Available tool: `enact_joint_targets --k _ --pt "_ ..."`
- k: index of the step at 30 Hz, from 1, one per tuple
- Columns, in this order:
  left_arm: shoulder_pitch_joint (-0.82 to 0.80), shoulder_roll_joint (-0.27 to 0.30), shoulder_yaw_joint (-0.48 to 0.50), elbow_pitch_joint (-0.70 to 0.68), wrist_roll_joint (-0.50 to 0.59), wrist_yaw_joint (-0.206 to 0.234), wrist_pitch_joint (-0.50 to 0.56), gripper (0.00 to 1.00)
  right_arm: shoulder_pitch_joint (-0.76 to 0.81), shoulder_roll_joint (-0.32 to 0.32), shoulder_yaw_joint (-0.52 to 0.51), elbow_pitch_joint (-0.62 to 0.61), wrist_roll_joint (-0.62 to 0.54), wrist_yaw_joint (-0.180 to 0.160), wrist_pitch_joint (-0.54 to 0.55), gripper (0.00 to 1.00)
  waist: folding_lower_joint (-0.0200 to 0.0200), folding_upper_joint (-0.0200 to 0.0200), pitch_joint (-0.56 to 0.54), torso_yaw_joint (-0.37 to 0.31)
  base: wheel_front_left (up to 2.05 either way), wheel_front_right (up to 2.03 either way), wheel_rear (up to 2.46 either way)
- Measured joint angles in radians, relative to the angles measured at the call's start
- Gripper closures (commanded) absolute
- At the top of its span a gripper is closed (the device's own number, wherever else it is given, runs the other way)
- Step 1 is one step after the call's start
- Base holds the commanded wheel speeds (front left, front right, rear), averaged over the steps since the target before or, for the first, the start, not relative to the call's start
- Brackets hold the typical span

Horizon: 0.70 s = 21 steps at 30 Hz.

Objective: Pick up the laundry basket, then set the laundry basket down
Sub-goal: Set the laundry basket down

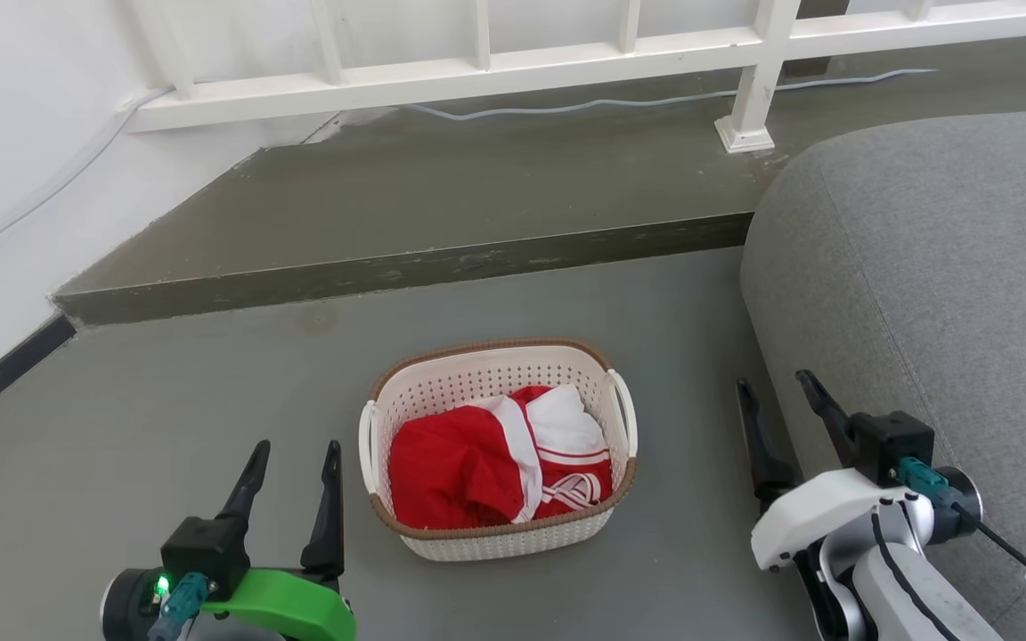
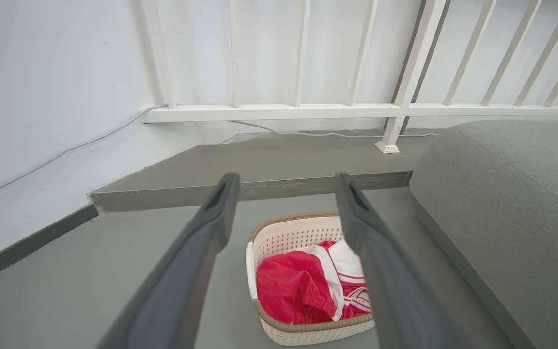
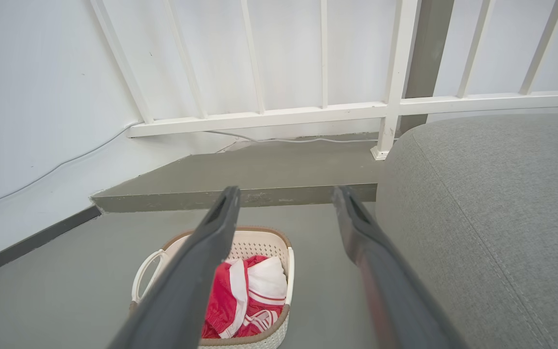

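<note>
Head view: one laundry basket (image 1: 504,541), one red garment (image 1: 455,467); left end effector (image 1: 297,448), right end effector (image 1: 773,381) both released.

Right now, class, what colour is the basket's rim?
The rim is brown, woven-look; the head view shows it best.

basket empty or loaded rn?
Loaded. The laundry basket sits upright on the floor with crumpled red-and-white clothing inside, covering most of its bottom and staying below the rim.
</note>
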Motion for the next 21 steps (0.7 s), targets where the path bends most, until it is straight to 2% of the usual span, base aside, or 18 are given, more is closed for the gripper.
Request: enact_joint_targets --k 21 --pt "0.055 0.0 0.021 -0.095 0.023 0.008 0.0 0.0 0.065 0.008 -0.029 -0.058 -0.044 0.0 0.0 0.0 0.0 0.0 0.014 0.0 0.0 0.0 0.0"
